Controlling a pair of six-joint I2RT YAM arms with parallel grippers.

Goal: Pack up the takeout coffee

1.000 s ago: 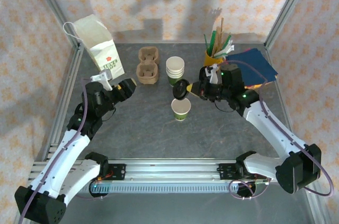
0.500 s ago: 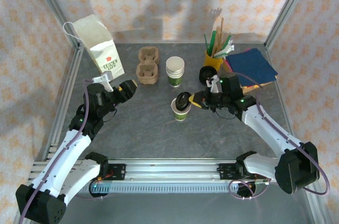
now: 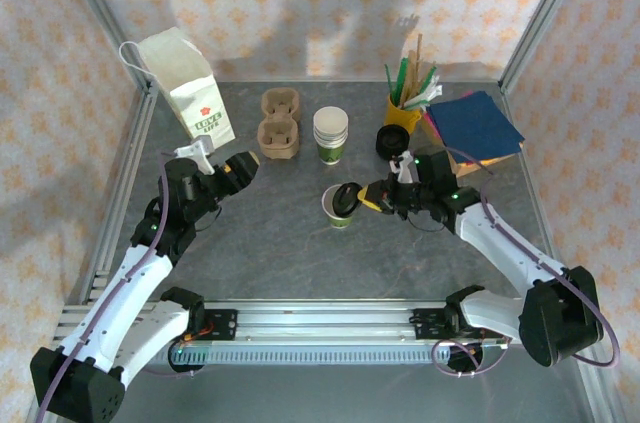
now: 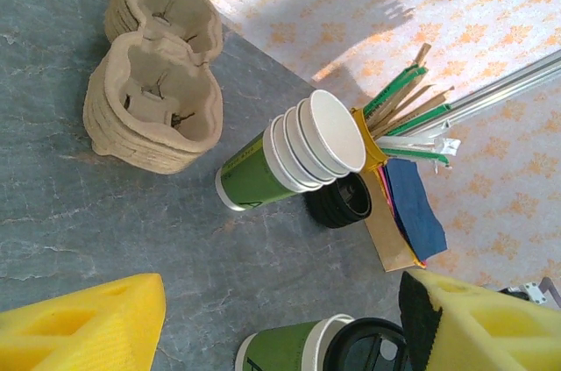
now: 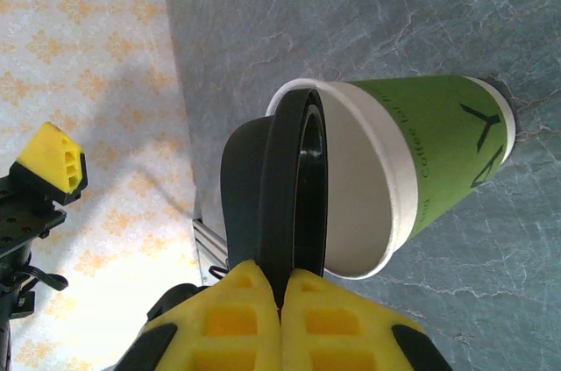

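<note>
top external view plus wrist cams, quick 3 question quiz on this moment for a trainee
1. Fill in: the left gripper has its jaws ____.
2. True or false: the black lid is pressed flat onto the paper cup.
3. What holds the lid? A left gripper, B right gripper, C nothing.
Key: 1 open; 2 false, it is tilted at the rim; 3 B.

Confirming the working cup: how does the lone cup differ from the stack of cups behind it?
The lone cup stands alone; the stack of cups is several nested. The lone cup has a black lid tilted at its rim, pinched by the right end effector; the stack of cups has none. Both are white inside, green outside, upright.
</note>
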